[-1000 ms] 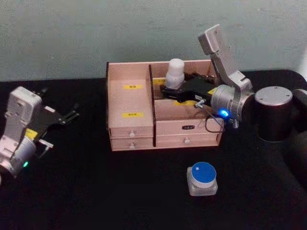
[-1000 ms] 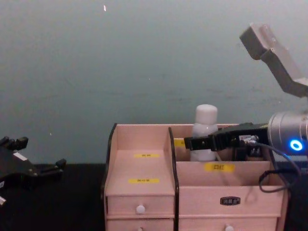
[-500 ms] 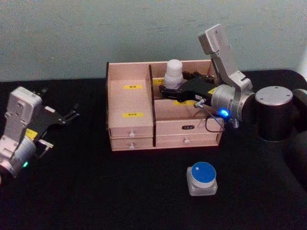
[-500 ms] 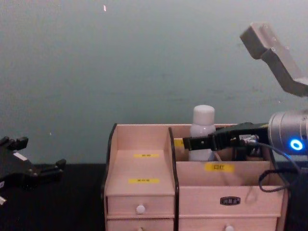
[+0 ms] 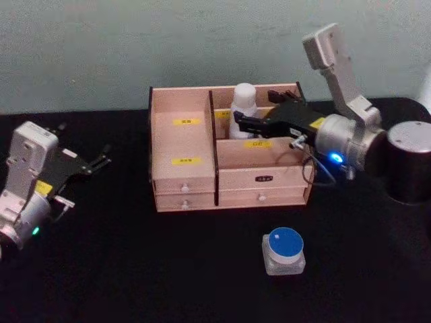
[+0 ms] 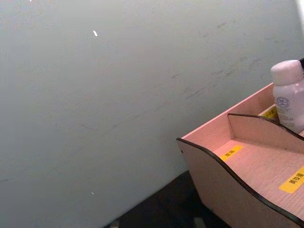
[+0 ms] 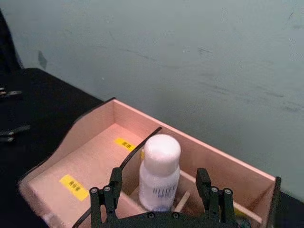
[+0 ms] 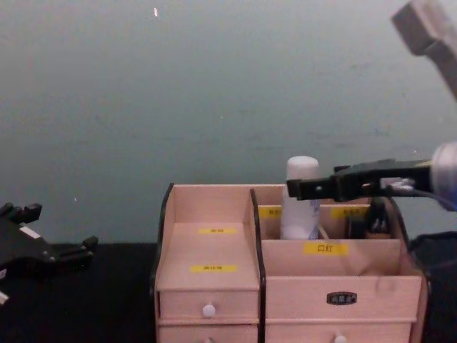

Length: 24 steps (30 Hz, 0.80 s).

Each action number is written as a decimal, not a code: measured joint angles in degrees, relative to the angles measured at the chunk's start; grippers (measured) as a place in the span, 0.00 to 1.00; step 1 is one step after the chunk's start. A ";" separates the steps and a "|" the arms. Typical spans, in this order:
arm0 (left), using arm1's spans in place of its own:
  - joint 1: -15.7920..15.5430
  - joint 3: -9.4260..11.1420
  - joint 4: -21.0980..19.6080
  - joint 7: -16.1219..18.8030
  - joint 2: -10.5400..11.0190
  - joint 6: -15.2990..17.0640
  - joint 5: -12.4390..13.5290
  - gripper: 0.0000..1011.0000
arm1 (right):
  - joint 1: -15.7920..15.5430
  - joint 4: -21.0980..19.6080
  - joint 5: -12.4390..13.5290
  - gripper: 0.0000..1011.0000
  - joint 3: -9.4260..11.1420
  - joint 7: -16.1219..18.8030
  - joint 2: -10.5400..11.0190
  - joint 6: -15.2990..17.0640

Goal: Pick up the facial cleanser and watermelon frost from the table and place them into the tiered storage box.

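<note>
White plastic bottle (image 5: pixel 243 111) (the cleanser, most likely) is seen standing upright in the back middle compartment of the tiered storage box (image 5: pixel 195 141). The right gripper (image 7: pixel 159 178) is spread wide on either side of it, not touching. The blue-lidded jar (image 5: pixel 283 250) is found on the table in front of the box. It's judged light, rigid and a bit slick, so it's best taken across its squat body, below the lid. The left gripper (image 8: pixel 56 230) is parked open, far left.
</note>
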 joint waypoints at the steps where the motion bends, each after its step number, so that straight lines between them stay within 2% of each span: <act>1: 0.00 0.00 0.00 0.00 0.00 0.00 0.00 0.99 | -1.16 -1.86 0.40 0.99 0.36 0.46 1.05 0.11; 2: 0.00 0.00 0.00 0.00 0.00 0.00 0.00 0.99 | -1.16 -1.86 0.40 0.99 0.36 0.46 1.05 0.11; 8: 0.00 0.00 0.00 0.00 0.00 0.00 0.00 0.99 | -7.89 -9.73 2.79 0.99 1.44 3.92 6.96 -1.19; 17: 0.00 0.00 0.00 0.00 0.00 0.00 0.00 0.99 | -16.94 -16.56 6.04 0.99 2.50 7.49 14.03 -4.55; 24: 0.00 0.00 0.00 0.00 0.00 0.00 0.00 0.99 | -21.24 -20.46 6.95 0.99 2.04 7.85 18.36 -3.58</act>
